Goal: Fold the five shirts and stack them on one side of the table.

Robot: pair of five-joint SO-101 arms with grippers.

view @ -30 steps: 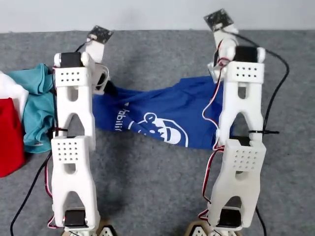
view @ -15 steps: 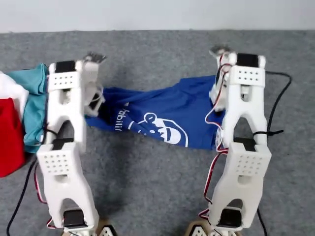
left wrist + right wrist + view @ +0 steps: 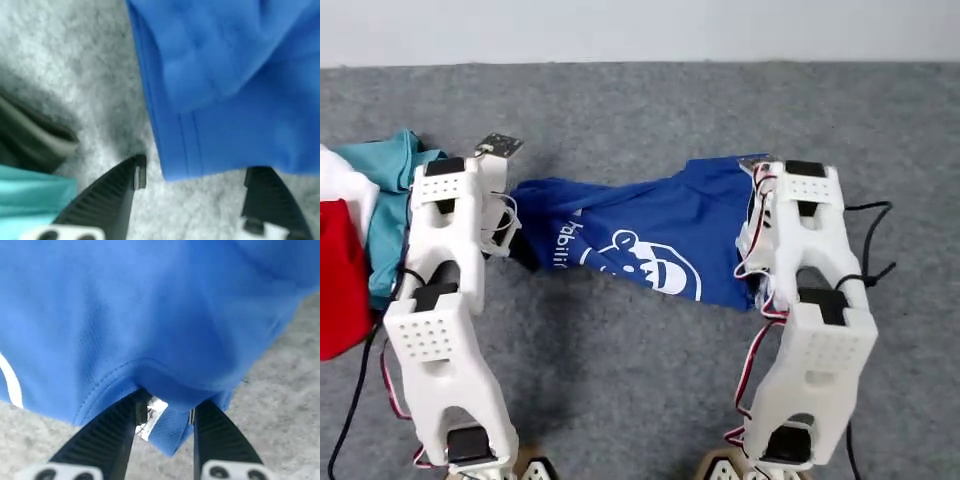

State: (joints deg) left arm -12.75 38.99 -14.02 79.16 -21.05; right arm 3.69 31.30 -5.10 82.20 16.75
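The right hand (image 3: 169,407) is closing on the blue shirt (image 3: 650,220); left hand (image 3: 197,171) gapes at its hem.

Five shirts by my count: blue shirt (image 3: 640,235), teal shirt (image 3: 388,205), white shirt (image 3: 340,185), red shirt (image 3: 340,290), dark olive shirt. Two arms too: left arm (image 3: 445,300), right arm (image 3: 815,310).

Shirt (image 3: 640,240) lies flat mid-way across the table (image 3: 620,110), stretched left-right between the 2 grippers. L gripper (image 3: 197,172) sits at its left end, jaws apart, one each side of the hem corner. R gripper (image 3: 169,407) at the right edge, fabric between jaws. Heap of other shirts (image 3: 380,220) at table's far left, beyond L gripper
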